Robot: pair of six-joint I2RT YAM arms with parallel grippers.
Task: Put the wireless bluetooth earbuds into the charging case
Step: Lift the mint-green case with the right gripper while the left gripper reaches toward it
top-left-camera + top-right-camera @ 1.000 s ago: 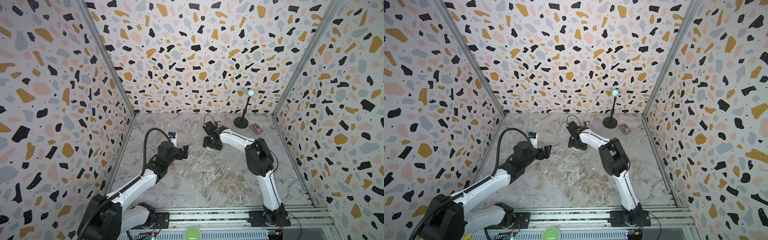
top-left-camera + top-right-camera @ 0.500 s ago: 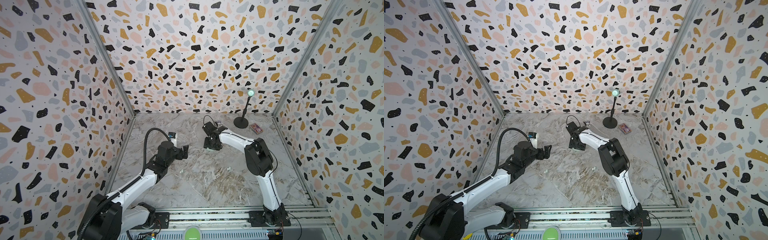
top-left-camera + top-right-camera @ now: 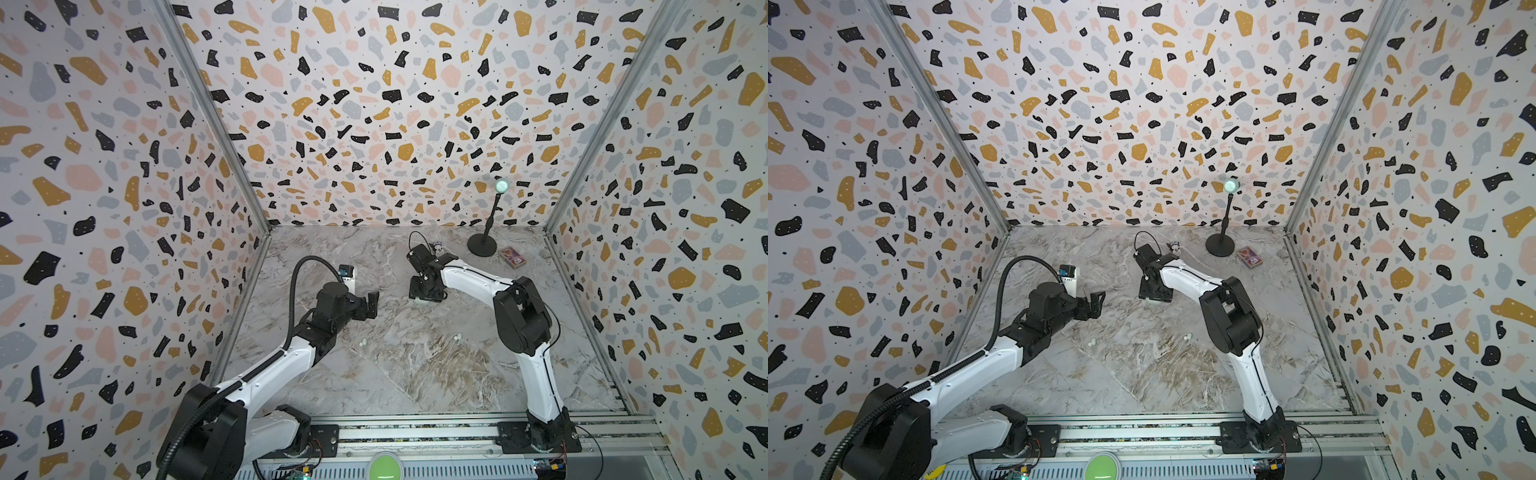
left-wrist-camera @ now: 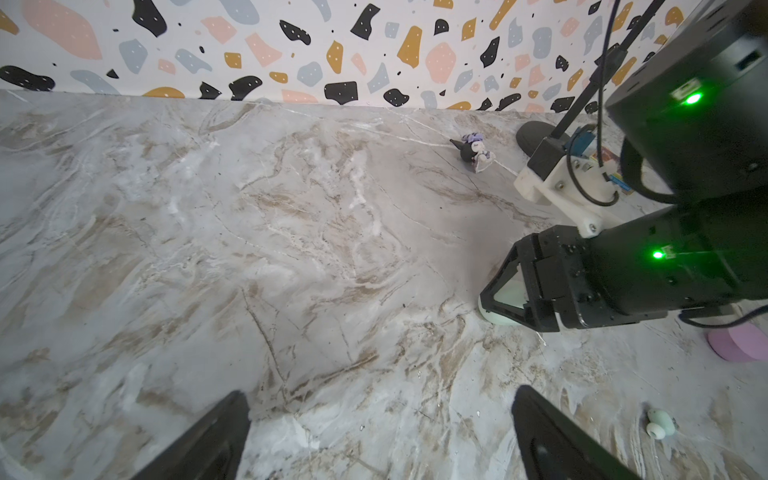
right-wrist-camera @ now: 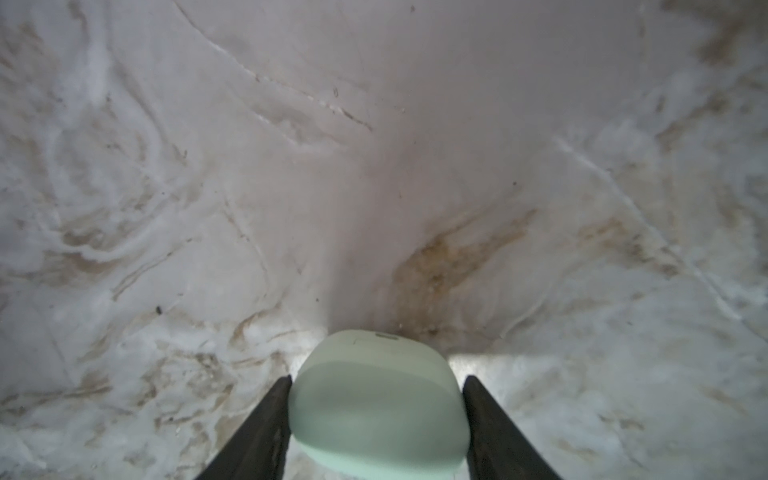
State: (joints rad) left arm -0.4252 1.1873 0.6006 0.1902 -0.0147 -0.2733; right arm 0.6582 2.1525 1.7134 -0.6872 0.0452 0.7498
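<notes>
in the right wrist view, right gripper (image 5: 376, 378) clamps the mint charging case (image 5: 376, 409) — half-hidden from above; left gripper (image 4: 380, 392) agape.

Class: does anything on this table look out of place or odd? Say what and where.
Two mint earbuds lie loose mid-table, outside the mint charging case gripped by the right end effector. A toy figurine at the back seems unrelated.

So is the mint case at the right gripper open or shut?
Shut. The right wrist view shows the mint charging case as a smooth closed shell between the fingers of the right gripper, no lid raised, no wells exposed.
</notes>
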